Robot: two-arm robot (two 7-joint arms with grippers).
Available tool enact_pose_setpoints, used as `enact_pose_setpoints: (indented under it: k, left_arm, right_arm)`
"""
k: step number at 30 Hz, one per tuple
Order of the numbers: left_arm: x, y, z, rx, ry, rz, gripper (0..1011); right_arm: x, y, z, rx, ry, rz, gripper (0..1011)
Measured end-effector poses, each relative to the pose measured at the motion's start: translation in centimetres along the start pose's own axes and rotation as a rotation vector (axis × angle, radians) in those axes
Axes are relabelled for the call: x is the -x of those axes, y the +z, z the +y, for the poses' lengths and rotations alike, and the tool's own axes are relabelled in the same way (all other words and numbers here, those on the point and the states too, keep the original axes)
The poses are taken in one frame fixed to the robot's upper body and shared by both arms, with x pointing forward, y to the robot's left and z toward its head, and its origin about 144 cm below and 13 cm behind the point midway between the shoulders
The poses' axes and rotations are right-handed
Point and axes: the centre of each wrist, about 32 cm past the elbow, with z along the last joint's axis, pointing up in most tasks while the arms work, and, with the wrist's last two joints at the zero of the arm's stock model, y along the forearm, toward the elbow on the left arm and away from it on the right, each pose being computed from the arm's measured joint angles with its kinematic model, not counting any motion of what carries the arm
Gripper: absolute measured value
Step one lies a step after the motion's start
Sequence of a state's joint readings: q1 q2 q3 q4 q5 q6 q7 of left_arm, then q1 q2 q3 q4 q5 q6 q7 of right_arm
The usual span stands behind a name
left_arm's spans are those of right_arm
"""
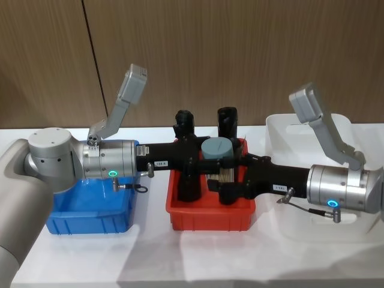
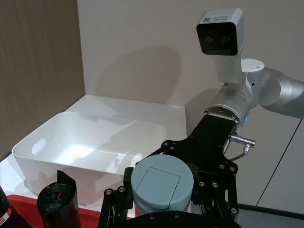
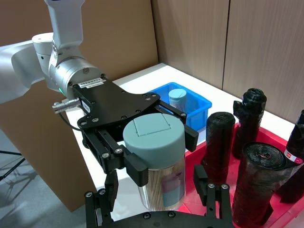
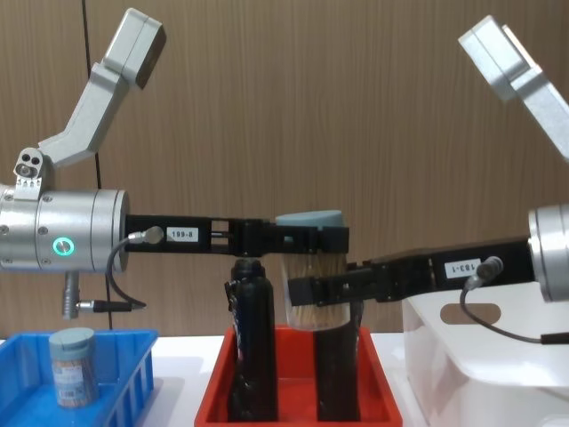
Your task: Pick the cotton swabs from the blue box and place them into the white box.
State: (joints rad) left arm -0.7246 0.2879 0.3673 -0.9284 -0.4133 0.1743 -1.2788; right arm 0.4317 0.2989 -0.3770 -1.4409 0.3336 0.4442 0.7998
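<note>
Low in the middle of the chest view, the jar of cotton swabs (image 4: 311,271) hangs over the red tray (image 4: 293,400). My left tool (image 4: 311,238) is clamped just under its lid. My right tool (image 4: 311,292) sits around its lower body; it has not closed yet. I should grip firmly with the right before the left lets go, then carry the jar clear of the black rolls (image 4: 252,338) to the white box (image 4: 444,374) at lower right.
</note>
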Motion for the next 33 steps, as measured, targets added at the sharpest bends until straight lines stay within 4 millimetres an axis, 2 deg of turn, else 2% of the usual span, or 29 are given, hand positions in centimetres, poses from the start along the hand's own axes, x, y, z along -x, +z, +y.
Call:
enact_pose_setpoints:
  k: [7, 10, 15, 22, 31, 33]
  left_arm:
    - [0.0, 0.0, 0.0, 0.0, 0.0, 0.0, 665]
    - [0.0, 0.0, 0.0, 0.0, 0.0, 0.0, 665]
    - [0.0, 0.0, 0.0, 0.0, 0.001, 0.0, 665]
    - [0.0, 0.0, 0.0, 0.0, 0.0, 0.0, 665]
    - [0.0, 0.0, 0.0, 0.0, 0.0, 0.0, 665]
    - [0.0, 0.0, -0.01, 0.0, 0.0, 0.0, 700]
  right_arm:
    - [-0.02, -0.04, 0.22, -0.003, -0.003, 0.006, 1004]
    - [-0.04, -0.1, 0.33, -0.003, -0.006, 0.007, 972]
    - [-0.06, -0.13, 0.52, -0.009, -0.007, 0.01, 860]
    - [-0.04, -0.19, 0.69, -0.012, -0.003, 0.013, 636]
    - [0.0, -0.25, 0.75, -0.012, 0.002, 0.015, 635]
    - [0.04, -0.28, 0.78, -0.011, 0.005, 0.016, 635]
